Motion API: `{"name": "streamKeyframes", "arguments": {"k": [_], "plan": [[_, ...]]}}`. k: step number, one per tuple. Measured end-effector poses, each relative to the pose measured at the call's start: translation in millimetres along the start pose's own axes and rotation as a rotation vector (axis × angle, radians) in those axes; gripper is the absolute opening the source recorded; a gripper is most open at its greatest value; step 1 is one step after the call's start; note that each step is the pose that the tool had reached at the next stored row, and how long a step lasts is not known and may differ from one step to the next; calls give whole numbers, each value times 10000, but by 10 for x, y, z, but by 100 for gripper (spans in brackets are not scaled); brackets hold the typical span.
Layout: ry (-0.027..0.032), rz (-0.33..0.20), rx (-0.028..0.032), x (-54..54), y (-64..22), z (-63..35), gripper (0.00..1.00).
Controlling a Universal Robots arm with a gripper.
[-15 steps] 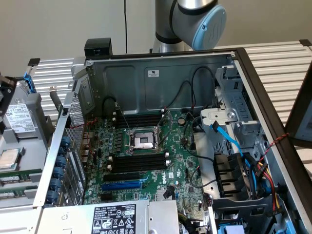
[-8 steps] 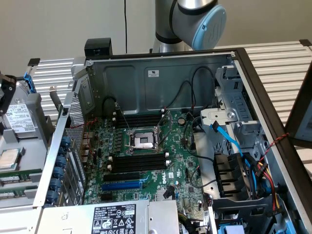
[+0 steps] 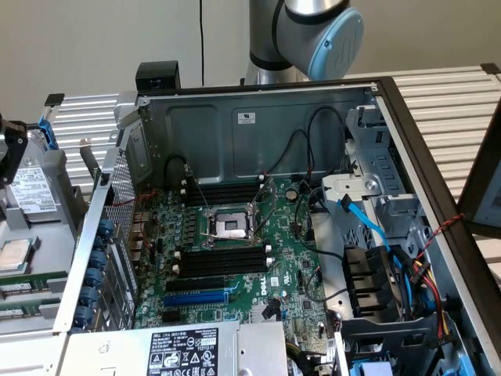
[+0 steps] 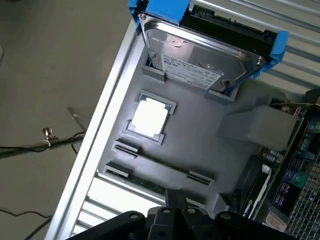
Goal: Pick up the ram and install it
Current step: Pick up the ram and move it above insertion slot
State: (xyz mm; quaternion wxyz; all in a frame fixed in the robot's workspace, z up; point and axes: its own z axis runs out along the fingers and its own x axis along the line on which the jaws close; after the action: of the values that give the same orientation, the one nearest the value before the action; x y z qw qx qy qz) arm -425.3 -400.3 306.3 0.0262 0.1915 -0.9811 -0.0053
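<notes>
Where the wrist camera looks past its own hardware, the gripper [image 4: 175, 200] shows as matte black angular links above the near edge of a grey plastic tray [image 4: 210, 125]. Whether the jaws are clenched or released cannot be told.

Tray: matte, moulded look, shaped recesses.
- Just beside the gripper, a thin dark strip [image 4: 145, 184] lies on edge, one end in a small ribbed grey clip.
- Next slot out is the ram [image 4: 160, 162]: long, narrow, dark green, standing on its long edge with each end seated in a ribbed clip, apart from the gripper.
- Beyond it, a square processor [image 4: 149, 117] with a pale smooth lid sits flat in a square pocket.
- Farthest on the tray is a hard drive [image 4: 200, 60]: shiny steel lid, white printed label, bright blue plastic bracket [image 4: 160, 9] round its ends, propped at a tilt.

Exterior view: the tray [image 3: 55, 227] sits at the exterior view's left, just outside an open computer case [image 3: 235, 117]. The ram [image 3: 31, 286] reads there as a green strip on the near side of the processor.

Case walls are dull grey sheet steel. A green motherboard [image 3: 258, 258] lies flat inside, carrying long black memory slots [image 3: 223, 258], a blue expansion slot [image 3: 196, 298] and a bare metal processor socket [image 3: 229, 225].

A ribbed pale metal table [image 3: 446, 102] carries everything. Behind the case stands the arm's silver tube with a light-blue joint cap [image 3: 333, 39].
</notes>
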Motion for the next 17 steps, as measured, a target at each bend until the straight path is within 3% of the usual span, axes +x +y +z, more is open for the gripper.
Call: {"name": "streamKeyframes", "arguments": {"k": [12, 15, 17], "plan": [[44, -2187, 108, -5, -2, 99, 11], [56, -2732, 135, -6, -2, 127, 24], [64, -3097, 153, -7, -3, 145, 24]]}}
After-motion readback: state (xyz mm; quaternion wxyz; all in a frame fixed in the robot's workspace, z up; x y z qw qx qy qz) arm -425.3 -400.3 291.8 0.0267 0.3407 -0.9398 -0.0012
